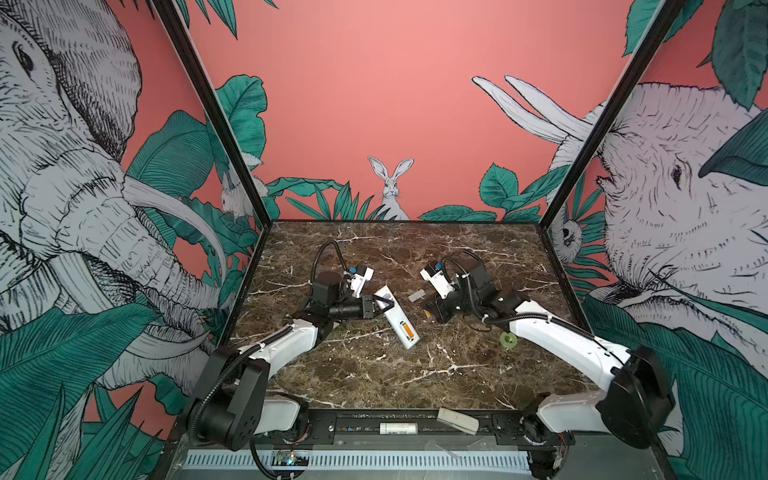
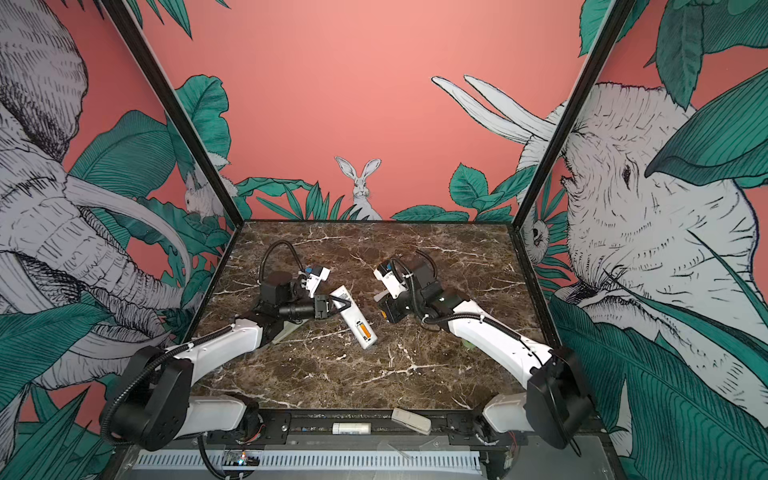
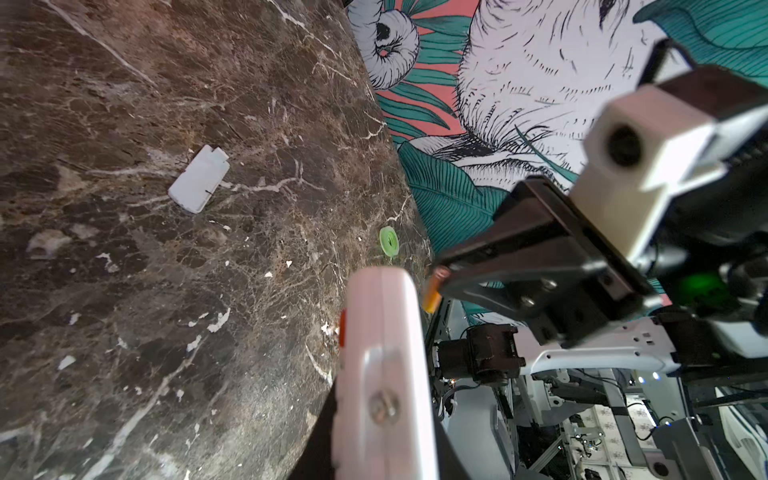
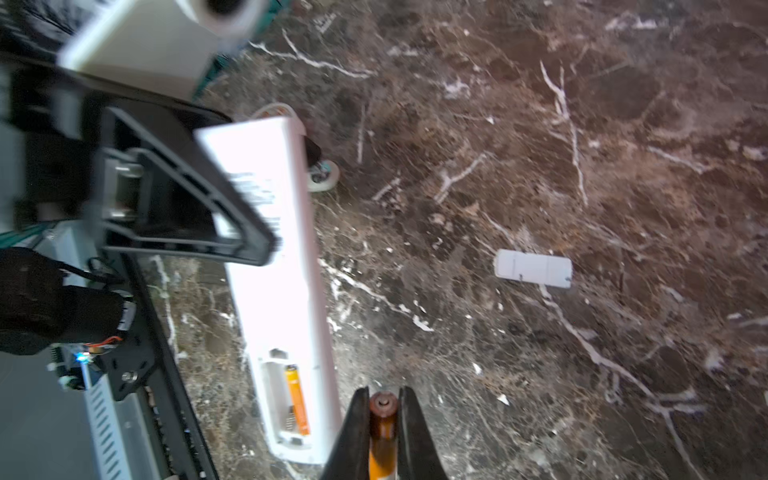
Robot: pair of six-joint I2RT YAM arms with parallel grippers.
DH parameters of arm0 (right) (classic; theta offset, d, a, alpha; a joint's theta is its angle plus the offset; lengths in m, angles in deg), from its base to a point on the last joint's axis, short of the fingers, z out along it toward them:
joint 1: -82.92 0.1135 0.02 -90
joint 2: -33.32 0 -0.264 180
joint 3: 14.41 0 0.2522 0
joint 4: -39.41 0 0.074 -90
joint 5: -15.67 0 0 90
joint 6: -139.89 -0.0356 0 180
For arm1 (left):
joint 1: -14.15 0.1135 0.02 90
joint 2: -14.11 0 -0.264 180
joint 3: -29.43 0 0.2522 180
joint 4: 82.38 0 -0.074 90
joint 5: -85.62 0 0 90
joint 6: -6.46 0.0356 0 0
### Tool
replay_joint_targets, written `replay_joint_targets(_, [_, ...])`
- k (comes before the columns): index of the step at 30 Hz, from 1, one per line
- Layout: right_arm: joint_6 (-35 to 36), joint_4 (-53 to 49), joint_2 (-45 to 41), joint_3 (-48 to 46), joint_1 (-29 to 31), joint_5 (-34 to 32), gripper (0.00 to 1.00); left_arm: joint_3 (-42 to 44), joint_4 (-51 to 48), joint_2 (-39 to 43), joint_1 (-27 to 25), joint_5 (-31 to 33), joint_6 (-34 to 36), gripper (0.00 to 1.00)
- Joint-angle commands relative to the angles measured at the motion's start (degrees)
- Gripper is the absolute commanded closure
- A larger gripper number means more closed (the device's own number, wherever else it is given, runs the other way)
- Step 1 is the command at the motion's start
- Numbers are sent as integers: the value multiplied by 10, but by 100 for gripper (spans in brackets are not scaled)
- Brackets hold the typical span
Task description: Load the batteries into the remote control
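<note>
Marble tabletop (image 1: 374, 374): the remote control (image 1: 397, 318) is pinned back-up at its far end by the clamped left gripper (image 1: 386, 306). One seated battery (image 4: 297, 399) is seen in the open bay. The second battery (image 4: 382, 419) is pinched in the right gripper (image 4: 384, 399), just right of that bay and roughly parallel; the empty slot lies beyond the seated cell.

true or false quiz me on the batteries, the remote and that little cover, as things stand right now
1. One battery sits in the open compartment of the remote control. True.
2. The right gripper is empty. False: its fingers clamp the second battery.
3. The left gripper holds the remote control. True.
4. The battery cover is fitted on the remote control. False: it lies loose on the table, apart from the remote control.
</note>
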Motion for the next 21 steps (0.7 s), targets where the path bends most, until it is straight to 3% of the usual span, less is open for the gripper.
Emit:
replay_joint_targets(1, [-31,86,-28,-17,23,11,88,14,120,-9,19,-49,-77,100])
replay_joint_targets(13, [-41,257,-36,-84,68,29,87,-14,128,-14,33,-128,-110,100])
replay_joint_targets(21, [-38,291,-31,-96,81,49,86,-15,138,-12,44,-143,-121,100])
